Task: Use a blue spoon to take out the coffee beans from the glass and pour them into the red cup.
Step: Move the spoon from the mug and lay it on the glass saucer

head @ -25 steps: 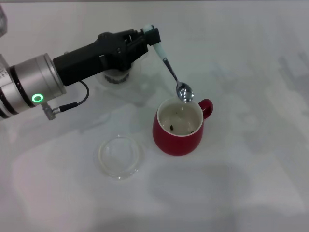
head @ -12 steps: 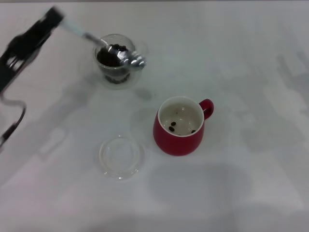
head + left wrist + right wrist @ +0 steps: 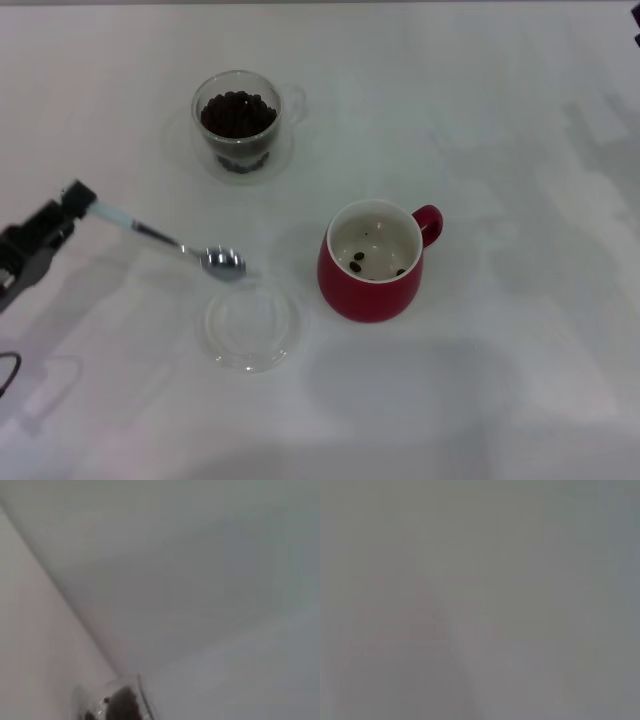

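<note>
Left gripper (image 3: 62,222) clamped on blue spoon (image 3: 165,240), bowl empty near the dish (image 3: 250,325); scooping done, next set spoon down on dish.

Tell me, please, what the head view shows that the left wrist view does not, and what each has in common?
Only the head view shows the left gripper holding the blue spoon by its handle, its bowl just beyond the clear dish, and the red cup with a few beans inside. The left wrist view adds nothing of its own. Both show the glass of coffee beans on the white table.
</note>
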Robot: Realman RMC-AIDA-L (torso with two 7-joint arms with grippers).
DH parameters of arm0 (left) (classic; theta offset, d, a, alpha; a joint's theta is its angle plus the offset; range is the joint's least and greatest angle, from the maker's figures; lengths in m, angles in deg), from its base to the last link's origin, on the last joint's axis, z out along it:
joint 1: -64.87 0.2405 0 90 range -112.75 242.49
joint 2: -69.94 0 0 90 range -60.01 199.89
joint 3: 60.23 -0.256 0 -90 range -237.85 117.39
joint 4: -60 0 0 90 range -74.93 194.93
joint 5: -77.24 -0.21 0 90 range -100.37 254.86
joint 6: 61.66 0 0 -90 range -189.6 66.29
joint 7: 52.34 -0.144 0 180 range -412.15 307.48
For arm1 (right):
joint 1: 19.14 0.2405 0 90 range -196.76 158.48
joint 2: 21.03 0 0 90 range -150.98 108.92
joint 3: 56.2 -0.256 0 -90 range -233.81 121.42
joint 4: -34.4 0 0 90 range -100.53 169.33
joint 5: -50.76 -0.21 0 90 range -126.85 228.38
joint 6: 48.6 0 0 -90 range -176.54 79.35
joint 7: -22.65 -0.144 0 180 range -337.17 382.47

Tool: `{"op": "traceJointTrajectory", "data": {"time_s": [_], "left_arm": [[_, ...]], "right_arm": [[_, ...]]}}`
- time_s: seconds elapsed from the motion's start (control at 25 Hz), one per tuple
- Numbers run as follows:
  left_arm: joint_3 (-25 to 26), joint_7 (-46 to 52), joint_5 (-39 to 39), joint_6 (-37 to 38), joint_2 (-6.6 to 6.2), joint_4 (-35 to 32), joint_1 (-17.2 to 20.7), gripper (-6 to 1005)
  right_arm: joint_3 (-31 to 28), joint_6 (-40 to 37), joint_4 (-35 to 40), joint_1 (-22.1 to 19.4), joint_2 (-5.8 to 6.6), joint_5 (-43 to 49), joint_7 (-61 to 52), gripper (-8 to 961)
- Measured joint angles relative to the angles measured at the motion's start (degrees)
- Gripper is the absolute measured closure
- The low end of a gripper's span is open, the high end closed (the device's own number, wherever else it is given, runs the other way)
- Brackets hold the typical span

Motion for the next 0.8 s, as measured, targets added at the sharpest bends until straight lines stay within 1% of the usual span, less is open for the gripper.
{"op": "traceJointTrajectory", "data": {"time_s": [0.08,0.12,0.16,0.28,0.48,0.8], "left_arm": [[0.01,-0.73,-0.78,-0.24,-0.40,1.04,-0.49,877],[0.01,-0.73,-0.78,-0.24,-0.40,1.04,-0.49,877],[0.11,-2.48,-0.88,-0.51,-0.50,1.75,-0.72,877],[0.01,-4.36,-1.29,-1.41,-0.50,1.88,-0.69,877],[-0.05,-5.47,-2.39,-4.98,-0.58,1.92,-0.77,877],[-0.06,-5.48,-6.73,-7.44,0.51,2.01,-3.44,877]], "right_arm": [[0.11,0.13,0.01,0.14,0.01,0.07,0.00,212],[0.13,0.17,0.00,0.15,0.01,0.07,0.00,212],[0.15,0.20,-0.02,0.16,0.01,0.07,0.00,212],[0.22,0.24,-0.08,0.05,0.01,0.08,0.00,212],[0.25,0.25,-0.23,-0.30,0.01,0.08,0.00,212],[0.26,0.29,-0.23,-0.08,0.01,0.07,0.00,213]]}}
